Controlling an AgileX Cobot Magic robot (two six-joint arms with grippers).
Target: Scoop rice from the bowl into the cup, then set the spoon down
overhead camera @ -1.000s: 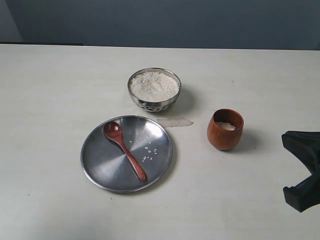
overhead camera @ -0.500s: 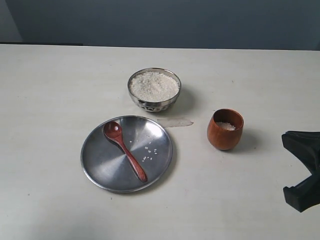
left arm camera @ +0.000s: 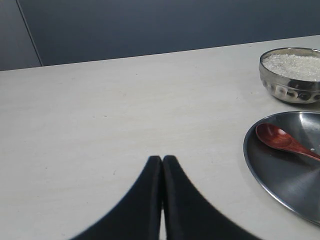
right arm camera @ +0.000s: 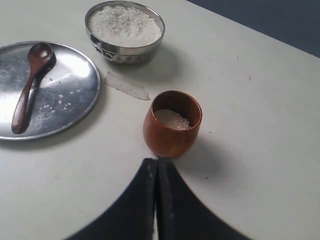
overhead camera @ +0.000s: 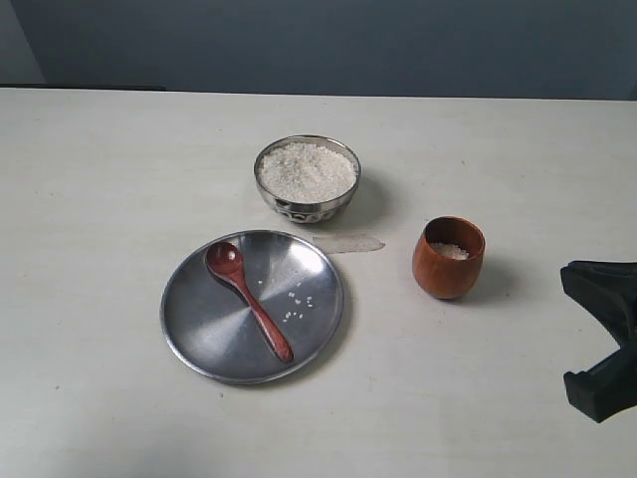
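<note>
The steel bowl (overhead camera: 307, 206) is heaped with white rice (overhead camera: 307, 169) at the back of the table. The wooden spoon (overhead camera: 249, 299) lies free on the flat steel plate (overhead camera: 194, 334), its oval end toward the bowl, with a few loose grains (overhead camera: 297, 304) beside it. The wooden cup (overhead camera: 448, 271) stands upright to the right with some rice (right arm camera: 171, 119) inside. My right gripper (right arm camera: 156, 161) is shut and empty, its tips high above the table and well clear of the cup (right arm camera: 172, 132). My left gripper (left arm camera: 162, 159) is shut and empty over bare table, left of the plate (left arm camera: 265, 170) and spoon (left arm camera: 280, 140).
A small clear scrap (overhead camera: 348, 242) lies on the table between plate, bowl and cup. A black part of the right arm (overhead camera: 602, 339) shows at the right edge of the exterior view. A dark wall runs behind the table's far edge.
</note>
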